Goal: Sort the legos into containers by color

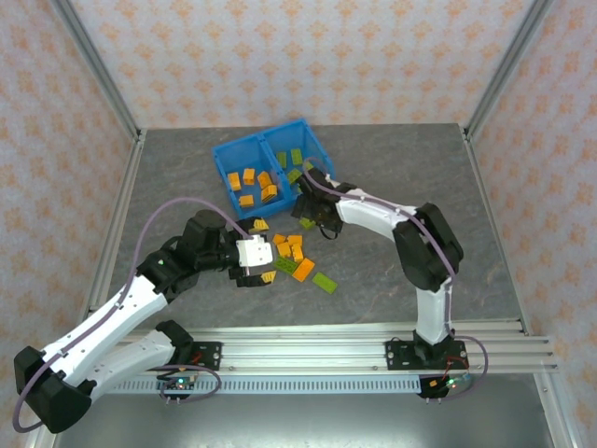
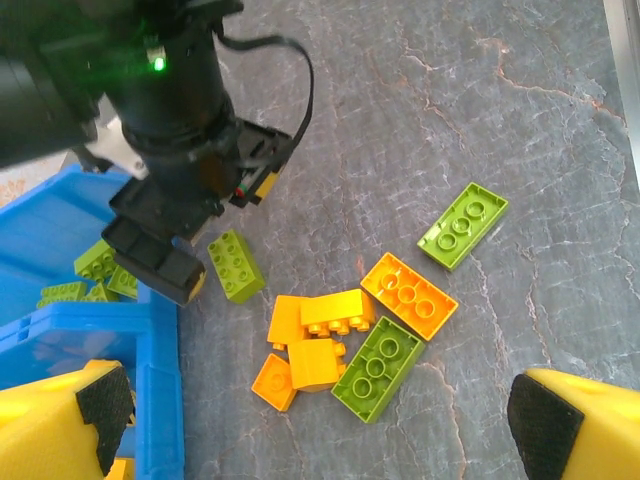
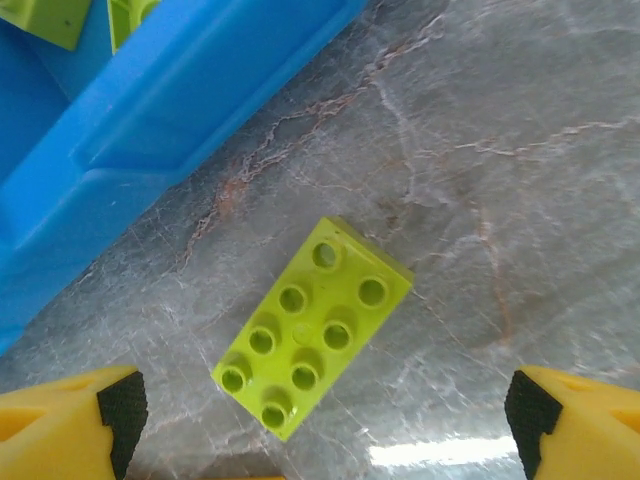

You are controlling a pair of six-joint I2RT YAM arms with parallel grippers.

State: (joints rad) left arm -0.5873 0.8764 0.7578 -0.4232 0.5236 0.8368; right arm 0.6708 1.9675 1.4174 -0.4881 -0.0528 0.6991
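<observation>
1. The right gripper (image 3: 325, 412) is hanging with its jaws wide apart and holding nothing. Its yellow fingertips (image 3: 85, 420) are sitting in the lower left and lower right corners of the right wrist view, both clear of the brick.
2. A lime green 2x4 studded plastic brick (image 3: 312, 325) is lying studs up on the grey marbled tabletop (image 3: 500, 150), between the fingers. Its long axis is running lower left to upper right.
3. The bright blue plastic two-compartment bin (image 3: 200, 90) is sitting in the upper left of that view, near the brick but apart from it.
4. The left gripper (image 2: 322, 410) is gaping wide and gripping nothing. It is hovering over a loose cluster at centre frame: small orange bricks (image 2: 320, 335), a lime flat brick (image 2: 380, 368) and an orange flat brick (image 2: 408, 295), the two flat ones side by side. A second lime flat brick (image 2: 462, 225) is lying apart at upper right, long axis pointing upper right.
5. In the top view, orange pieces (image 1: 252, 182) are sitting in the left compartment and lime pieces (image 1: 297, 157) in the right.
</observation>
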